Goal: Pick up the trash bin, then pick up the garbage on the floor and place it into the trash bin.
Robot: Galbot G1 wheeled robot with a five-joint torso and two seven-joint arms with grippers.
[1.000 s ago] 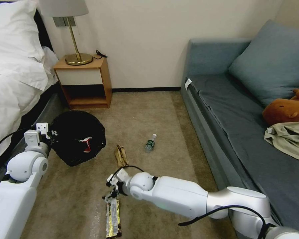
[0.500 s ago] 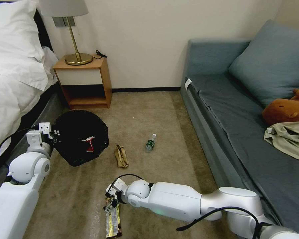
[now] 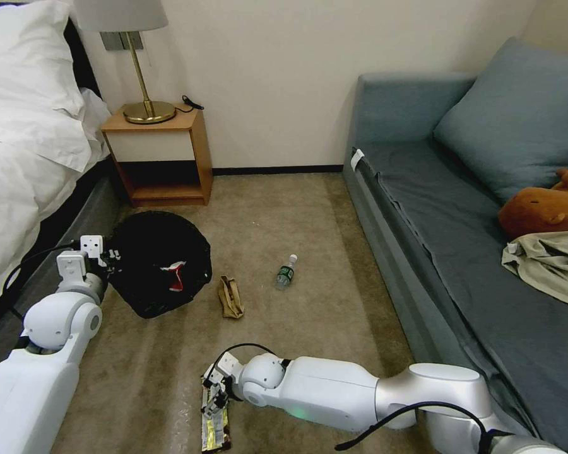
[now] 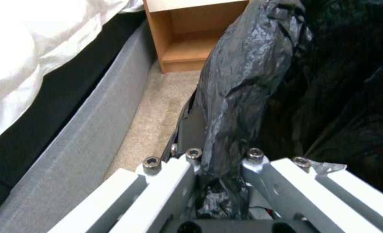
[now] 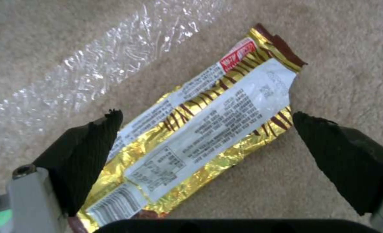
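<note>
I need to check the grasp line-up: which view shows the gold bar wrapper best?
The right wrist view: the gold bar wrapper lies flat on the carpet between the open fingers of the right gripper. In the head view the wrapper looks small, its top end hidden under that gripper.

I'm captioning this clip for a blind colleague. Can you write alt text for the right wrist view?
The right gripper hangs open just above a long gold-and-brown bar wrapper lying flat on beige carpet, one black finger pad on each side of it. A strip of crinkled clear plastic lies on the carpet beside the wrapper.
</note>
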